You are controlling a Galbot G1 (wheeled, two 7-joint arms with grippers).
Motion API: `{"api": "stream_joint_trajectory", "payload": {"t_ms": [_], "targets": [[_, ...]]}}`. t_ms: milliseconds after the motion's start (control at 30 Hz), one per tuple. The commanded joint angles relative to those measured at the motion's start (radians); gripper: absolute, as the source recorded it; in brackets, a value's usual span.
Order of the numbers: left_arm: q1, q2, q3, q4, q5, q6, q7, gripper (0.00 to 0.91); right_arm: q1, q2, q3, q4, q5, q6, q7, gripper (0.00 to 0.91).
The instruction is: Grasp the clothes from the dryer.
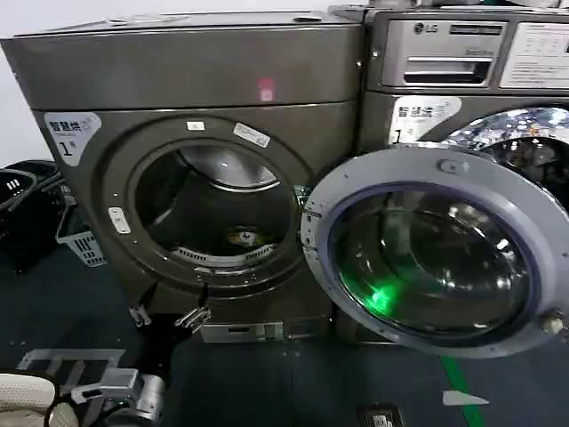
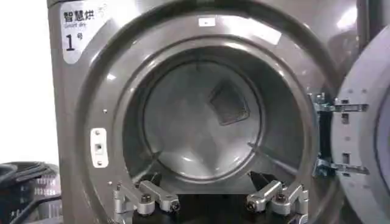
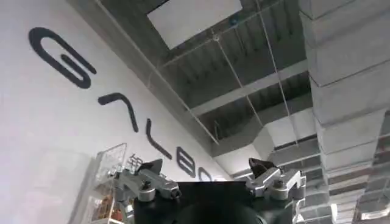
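I am reading a white sticker numbered "1" on the dryer, "LG" on the neighbouring machine, and "GALBO" lettering on a wall.

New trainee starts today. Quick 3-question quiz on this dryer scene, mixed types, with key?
1. True or false: the dryer door is shut.
2. Where are the clothes? A) on the floor B) low in the drum C) in the left pincer
3. Fill in: the left pincer is open, just below the drum ____.

Key: 1 false, the door hangs wide open. 2 B. 3 mouth.
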Motion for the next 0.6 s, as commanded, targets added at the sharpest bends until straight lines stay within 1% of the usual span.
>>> {"api": "stream_joint_trajectory", "payload": {"t_ms": [33, 367, 433, 600], "targets": [[0.002, -0.001, -0.001, -0.005, 0.001, 0.001, 0.001, 0.907, 0.000, 0.000, 0.001, -0.003, -0.003, 0.002, 0.000, 0.907], [0.006, 0.001, 0.003, -0.013, 0.004, 0.002, 0.003, 0.907, -0.003, 0.004, 0.006, -0.013, 0.001, 0.012, 0.005, 0.907], [0.003, 0.003, 0.002, -0.011, 0.004, 0.000, 0.005, 0.907, -0.005, 0.004, 0.005, -0.008, 0.002, 0.012, 0.014, 0.907], [-0.023, 0.010, 0.027, 0.026, -0.006, -0.037, 0.016, 0.907, -0.008, 0.006, -0.001, 0.004, -0.005, -0.006, 0.024, 0.907]]}}
